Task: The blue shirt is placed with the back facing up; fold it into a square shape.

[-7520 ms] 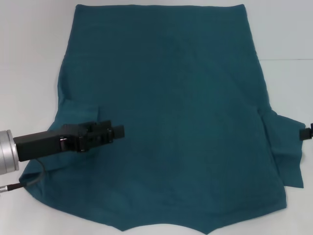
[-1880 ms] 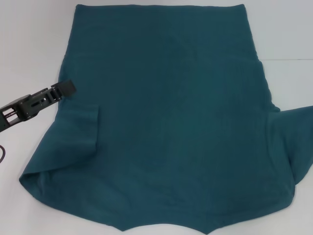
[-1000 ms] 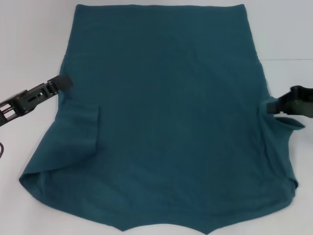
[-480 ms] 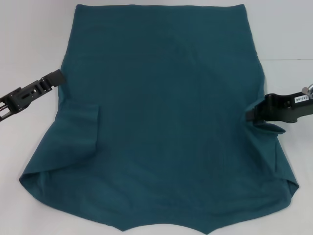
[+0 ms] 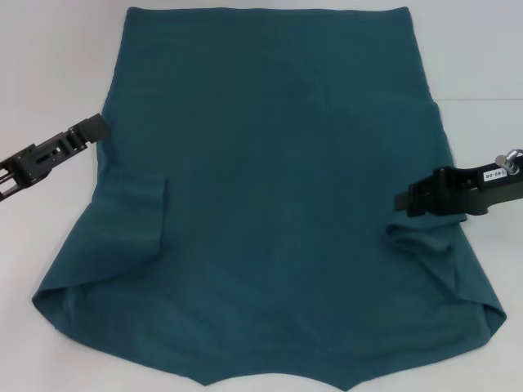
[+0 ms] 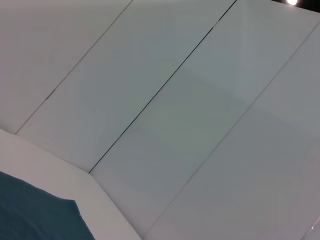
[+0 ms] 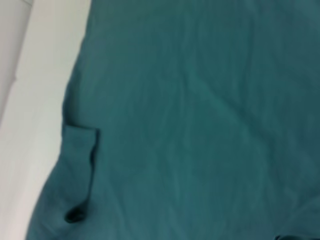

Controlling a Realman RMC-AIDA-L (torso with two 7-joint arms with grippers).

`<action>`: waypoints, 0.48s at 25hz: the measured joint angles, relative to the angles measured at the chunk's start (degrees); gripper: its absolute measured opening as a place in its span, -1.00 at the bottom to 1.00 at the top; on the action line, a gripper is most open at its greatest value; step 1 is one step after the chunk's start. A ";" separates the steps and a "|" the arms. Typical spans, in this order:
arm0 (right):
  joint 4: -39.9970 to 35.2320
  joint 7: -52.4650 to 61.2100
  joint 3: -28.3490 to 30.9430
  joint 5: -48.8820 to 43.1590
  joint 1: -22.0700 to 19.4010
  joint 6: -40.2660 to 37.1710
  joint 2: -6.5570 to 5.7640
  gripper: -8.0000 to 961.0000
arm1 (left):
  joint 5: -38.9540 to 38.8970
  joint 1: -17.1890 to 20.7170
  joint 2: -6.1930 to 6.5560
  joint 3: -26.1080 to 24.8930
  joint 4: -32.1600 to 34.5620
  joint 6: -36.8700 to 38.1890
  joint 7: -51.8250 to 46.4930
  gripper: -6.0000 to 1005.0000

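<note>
White surface [image 5: 49, 65] carries the blue shirt [image 5: 278, 188], spread back up, both sleeves folded inward. Right gripper [image 5: 402, 202] releases the right sleeve's fabric over the shirt; left gripper [image 5: 96, 127] hovers at its left edge, fingers unclear.

Teal blue shirt [image 5: 278, 188], spread flat, both sleeves folded inward

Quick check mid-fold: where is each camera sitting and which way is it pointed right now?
Head view: on the head, looking down at the blue shirt on the table; left claw and right claw show.
Left wrist view: aims mostly at pale wall panels; no claw visible.
Right wrist view: looks across the shirt's folded sleeve; no claw visible.
Shared: all three show the shirt.
</note>
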 joint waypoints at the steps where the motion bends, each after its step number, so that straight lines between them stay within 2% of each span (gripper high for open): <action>1: 0.41 -0.14 0.17 0.79 -0.09 0.00 -0.03 -0.76 | -0.02 0.00 0.00 0.00 -0.02 0.00 0.01 0.26; 6: 3.14 -3.62 0.74 8.10 -0.92 -1.57 -0.51 -0.26 | -0.02 0.04 0.09 0.01 -0.65 0.00 0.01 0.26; 9: 3.03 -4.13 0.58 8.70 -1.34 -2.28 -0.91 0.18 | -0.01 0.14 0.39 0.02 -0.70 0.01 -0.38 0.26; 12: 1.80 -4.18 -0.44 7.70 -2.39 -2.88 -2.22 0.27 | 0.34 0.30 1.13 0.00 -0.70 0.16 -2.55 0.26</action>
